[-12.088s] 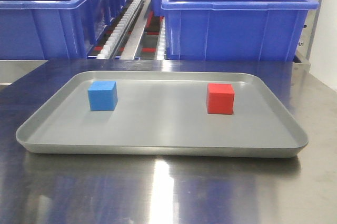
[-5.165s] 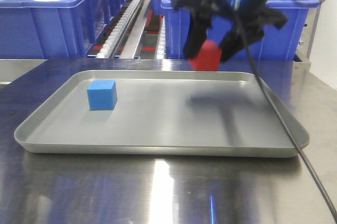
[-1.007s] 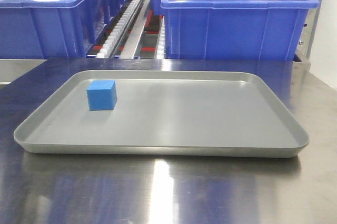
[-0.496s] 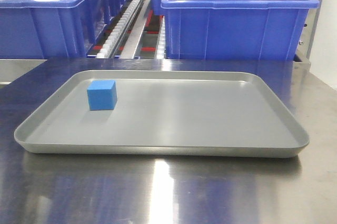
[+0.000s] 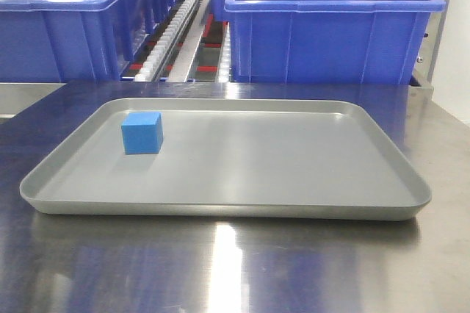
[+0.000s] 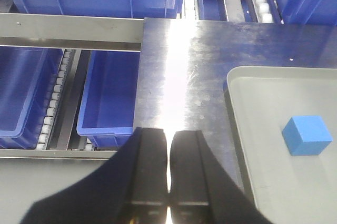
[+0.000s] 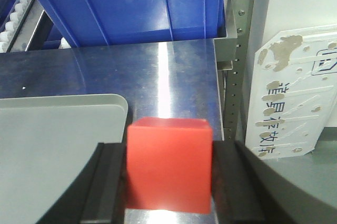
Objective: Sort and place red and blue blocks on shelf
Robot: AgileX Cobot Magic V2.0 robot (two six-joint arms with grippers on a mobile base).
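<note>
1. Stainless-steel worktop spreads beneath both claws, with a bright streak of glare running straight ahead of the left one.
2. Beyond the worktop's far edge stands the shelf. Its flat steel rail crosses ahead and to the left of the left claw, and white roller tracks run away from it.
3. Large dark-blue bins sit on the shelf tiers. One stands directly ahead of the right claw, and others lie ahead of and lower-left of the left claw.
4. A shallow grey tray lies flat on the worktop. Its left rim is just to the right of the left claw, and its rounded right corner is just to the left of the right claw.
5. To the right of the right claw stand a perforated upright post and a worn white board with printed characters.
6. The left claw hangs over bare worktop beside the tray. Its two dark fingers are slightly apart with nothing between them.
7. The right claw is clamped on the red block, one finger on each side face. Nothing stands between it and the bin ahead. The block is clear of the worktop.
8. The blue block rests upright in the tray, ahead and to the right of the left claw, clear of it and of the rim.
</note>
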